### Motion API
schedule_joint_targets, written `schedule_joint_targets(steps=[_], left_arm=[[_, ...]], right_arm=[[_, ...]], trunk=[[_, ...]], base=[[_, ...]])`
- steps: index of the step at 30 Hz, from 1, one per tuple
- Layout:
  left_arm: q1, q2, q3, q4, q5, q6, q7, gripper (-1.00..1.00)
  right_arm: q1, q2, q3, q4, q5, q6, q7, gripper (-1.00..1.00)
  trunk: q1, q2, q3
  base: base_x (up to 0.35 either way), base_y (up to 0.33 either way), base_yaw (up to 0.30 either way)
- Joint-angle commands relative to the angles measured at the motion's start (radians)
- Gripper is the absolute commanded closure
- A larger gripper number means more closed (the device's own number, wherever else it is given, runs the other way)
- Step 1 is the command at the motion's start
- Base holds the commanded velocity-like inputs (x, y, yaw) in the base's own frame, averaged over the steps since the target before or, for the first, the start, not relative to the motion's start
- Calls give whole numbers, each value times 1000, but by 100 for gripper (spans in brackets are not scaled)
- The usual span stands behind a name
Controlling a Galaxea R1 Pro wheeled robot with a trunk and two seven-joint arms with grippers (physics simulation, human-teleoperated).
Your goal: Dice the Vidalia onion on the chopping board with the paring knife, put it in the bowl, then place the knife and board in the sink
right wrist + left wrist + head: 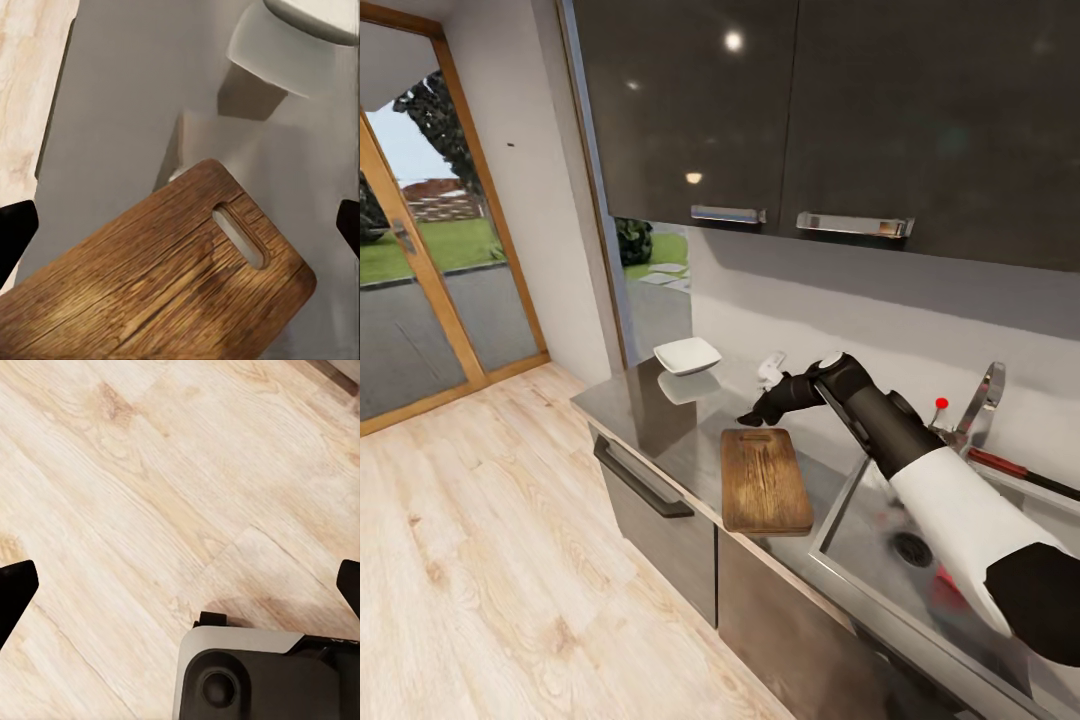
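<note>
Two fingertips: the right gripper (pixel 180 225) is spread wide with nothing between, hovering over the slot end of the board (pixel 765 482), probably to set up a grasp.
Board: flat on the countertop (pixel 650 415), just beside the sink (pixel 880 545) at its 9 o'clock.
Bowl (pixel 687 355): at the board's 11 o'clock, well apart.
Knife (pixel 1000 464): behind the sink, by the faucet (pixel 982 400).
Onion: a red blur low in the sink, unclear.
Right wrist view: adds the slot (pixel 238 237) close up.
Left gripper (pixel 180 585): spread, empty, over wood floor (pixel 150 480).
</note>
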Motion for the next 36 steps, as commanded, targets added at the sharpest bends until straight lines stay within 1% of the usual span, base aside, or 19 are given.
schedule_joint_targets(steps=[1,2,4,6,11,17,28,36], left_arm=[[-1,-1,2,1,1,-3,1,-100],[-1,-1,2,1,1,-3,1,-100],[-1,-1,2,1,1,-3,1,-100],[-1,-1,2,1,1,-3,1,-100],[-1,-1,2,1,1,-3,2,-100],[-1,1,2,1,1,-3,1,-100],[-1,1,1,1,1,-3,1,-100],[-1,1,0,-2,1,-3,1,-100]], right_arm=[[-1,-11,1,-1,9,1,8,-100],[-1,-15,1,-1,9,1,9,-100],[-1,-34,1,-1,10,1,30,-100],[-1,-41,0,-1,11,1,47,-100],[-1,-54,0,-1,11,1,62,-100],[-1,-56,1,-1,11,1,64,-100],[-1,-56,1,4,7,1,64,-100],[-1,-56,3,12,5,1,64,-100]], trunk=[[0,-2,-2],[0,-2,-2],[0,-2,-2],[0,-2,-2],[0,-2,-2],[0,-2,-2],[0,-2,-2],[0,-2,-4]], base=[[0,0,0],[0,0,0],[0,0,0],[0,0,0],[4,-4,0],[116,-49,0],[231,-3,0],[32,0,0]])
